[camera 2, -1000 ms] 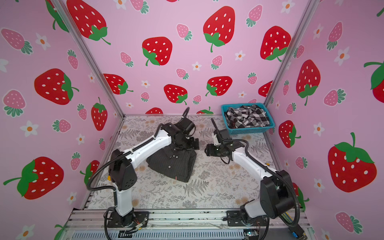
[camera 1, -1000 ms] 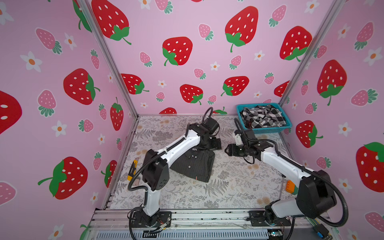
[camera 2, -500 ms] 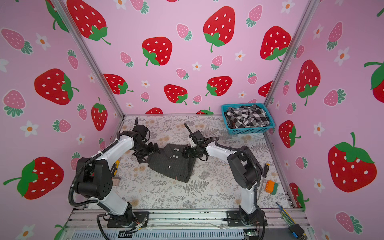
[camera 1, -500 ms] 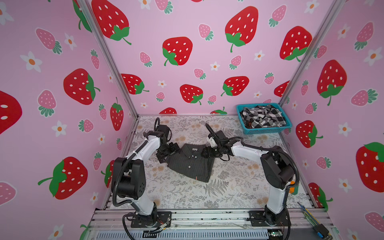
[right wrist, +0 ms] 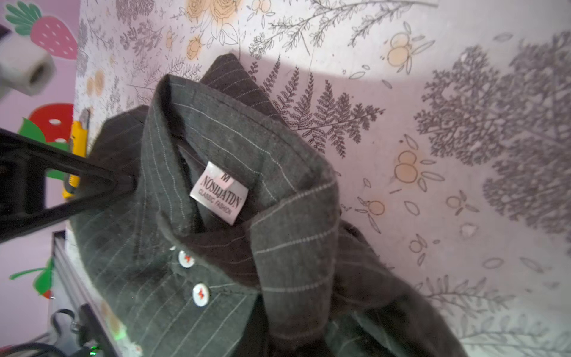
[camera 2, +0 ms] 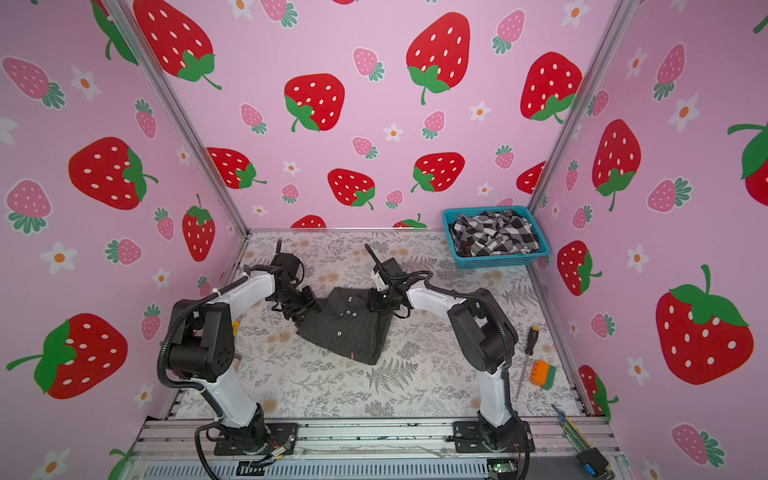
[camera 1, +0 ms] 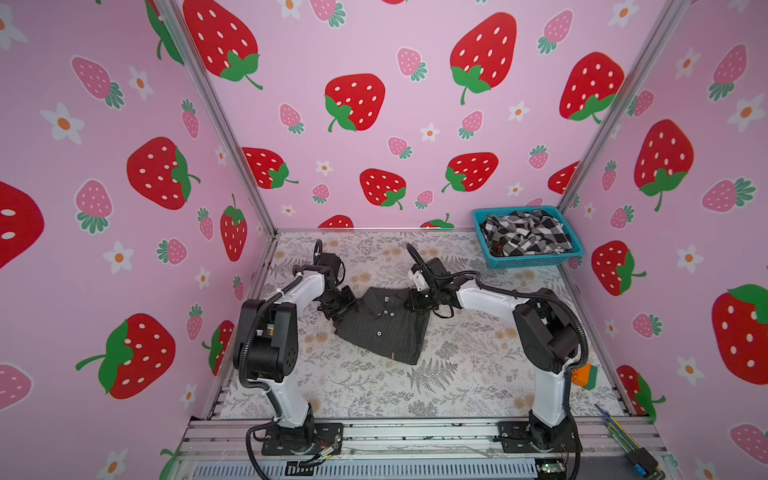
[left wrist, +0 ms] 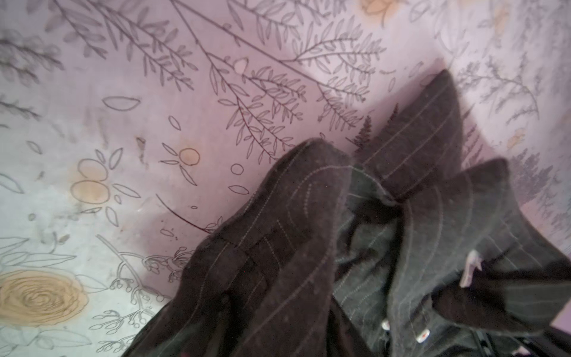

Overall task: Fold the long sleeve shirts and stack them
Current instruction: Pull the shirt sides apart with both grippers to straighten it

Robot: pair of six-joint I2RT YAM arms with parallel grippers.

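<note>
- Dark pinstriped shirt [camera 1: 382,328] lay part-folded mid-table [camera 1: 374,395], between the 2 arms, collar toward the back wall, button row facing up.
- L gripper [camera 1: 340,305] was at the shirt's L shoulder edge, touching cloth. In the R wrist view one of its black fingers [right wrist: 102,182] pressed against the fabric beside the collar. Second finger hidden, so can't tell if its jaws were apart or together.
- R gripper [camera 1: 417,300] was at the opposite shoulder, by the collar, fingers pinched together on the fabric. Cloth bunched up toward the R wrist cam.
- Neck label [right wrist: 219,191], marked M, showed inside the collar. Two pale buttons [right wrist: 200,294] sat just below it.
- Checked b&w shirt [camera 1: 525,232] lay crumpled in the blue basket [camera 1: 528,262] at the back R corner, well apart from both grippers.
- Screwdriver [camera 2: 525,357] and an orange-green block [camera 2: 542,374] lay near the R arm's base, by the R wall.
</note>
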